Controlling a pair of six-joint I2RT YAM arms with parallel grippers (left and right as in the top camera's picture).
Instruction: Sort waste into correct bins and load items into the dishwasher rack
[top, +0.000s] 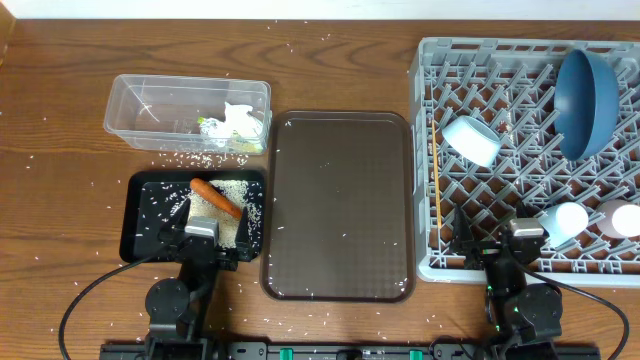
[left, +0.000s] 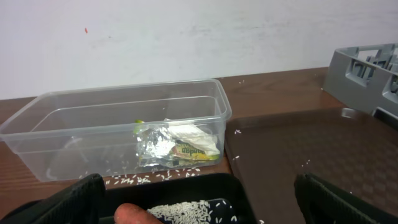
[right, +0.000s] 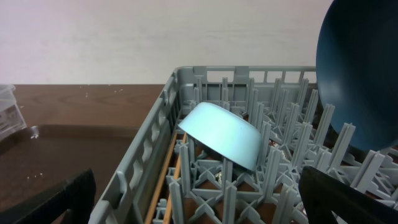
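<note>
The orange carrot (top: 215, 197) and a heap of white rice (top: 228, 205) lie in the black tray (top: 140, 215); both show in the left wrist view, carrot (left: 134, 215), rice (left: 186, 211). The clear tub (top: 140, 105) holds white tissue (top: 240, 118) and the yellow-green wrapper (left: 186, 149). The grey rack (top: 430, 60) holds the dark-blue plate (top: 587, 100), white bowl (top: 472, 138), two cups (top: 568, 220) (top: 622, 218) and chopsticks (top: 437, 170). My left gripper (top: 203, 235) is open and empty over the black tray's near edge. My right gripper (top: 520, 235) is open and empty at the rack's front edge.
The flat brown serving tray (top: 340, 210) lies between the bins and the rack. Loose rice grains (top: 185, 158) are scattered on the wooden table around the bins. A white wall stands behind the table.
</note>
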